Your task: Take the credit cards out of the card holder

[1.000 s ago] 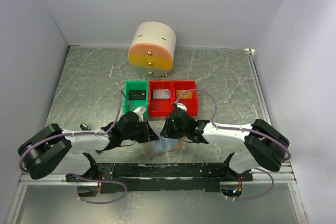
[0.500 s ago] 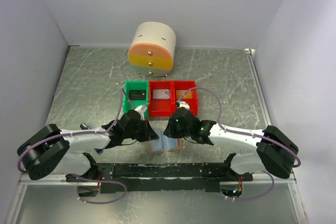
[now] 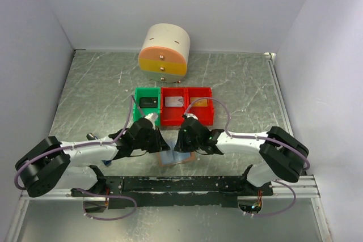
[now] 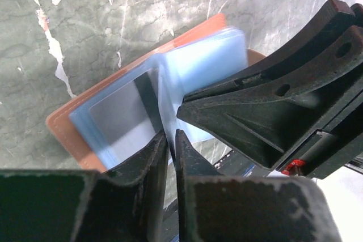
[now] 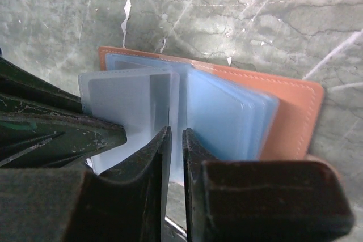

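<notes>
thin cards, floppy pockets

the card holder (image 3: 171, 161) lies open between the arms - left gripper (image 4: 171, 140) and right gripper (image 5: 176, 137) each pinch a soft pocket leaf (image 5: 130, 106). we judge the credit cards (image 4: 119, 114) stiff, slick - grip an exposed edge.

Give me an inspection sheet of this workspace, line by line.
Surface: marbled grey-green table, streaked white.
Job's things: tan card holder lying open near the front edge, blue sleeves fanned; a silvery credit card in its sleeve.
Clutter: green bin and two red bins in a row; round drawer unit behind them.
Tools: left tool and right tool nearly shut, each apparently pinching a sleeve leaf.
Cables: purple cables looping from both wrists toward the bins.
Surroundings: plain white walls; black rail along the front edge, small blue object and dark object by the left arm also seen.
</notes>
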Tool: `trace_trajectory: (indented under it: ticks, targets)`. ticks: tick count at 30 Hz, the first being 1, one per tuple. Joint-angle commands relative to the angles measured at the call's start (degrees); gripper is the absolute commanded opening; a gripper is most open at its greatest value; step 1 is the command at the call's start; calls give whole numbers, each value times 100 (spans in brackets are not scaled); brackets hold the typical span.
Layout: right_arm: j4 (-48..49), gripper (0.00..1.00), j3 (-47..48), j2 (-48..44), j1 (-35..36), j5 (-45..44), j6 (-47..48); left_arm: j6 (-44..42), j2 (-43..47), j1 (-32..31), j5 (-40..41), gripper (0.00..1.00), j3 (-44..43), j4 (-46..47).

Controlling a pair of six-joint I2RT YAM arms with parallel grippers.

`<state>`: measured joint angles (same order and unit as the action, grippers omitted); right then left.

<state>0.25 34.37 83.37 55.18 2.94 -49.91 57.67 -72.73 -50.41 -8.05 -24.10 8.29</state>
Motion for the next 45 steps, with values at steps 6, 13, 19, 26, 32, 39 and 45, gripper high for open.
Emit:
trace_trajectory:
  ticks: [6,13,19,26,32,39,45]
  targets:
    - [-406,20,-214,-1370,-76,-530,69,-186,100,-99,-90,34,-276,37]
    - [-1079,21,-247,-1901,-235,-839,-14,-195,-250,-348,-67,42,-510,212]
    - [-1297,24,-537,-2729,-245,-1155,-235,-118,-433,-614,195,46,-762,295]
    - [-1665,33,-879,-3704,-263,-1641,-587,-22,-905,-698,311,53,-733,653]
    - [-1701,35,-897,-3689,-263,-1481,-597,-156,-921,-771,275,59,-743,829]
    - [-1307,35,-751,-3194,-271,-1072,-442,-225,-442,-786,548,67,-647,457]
    - [-871,32,-782,-3009,-269,-626,-380,-160,-85,-786,850,67,-569,173]
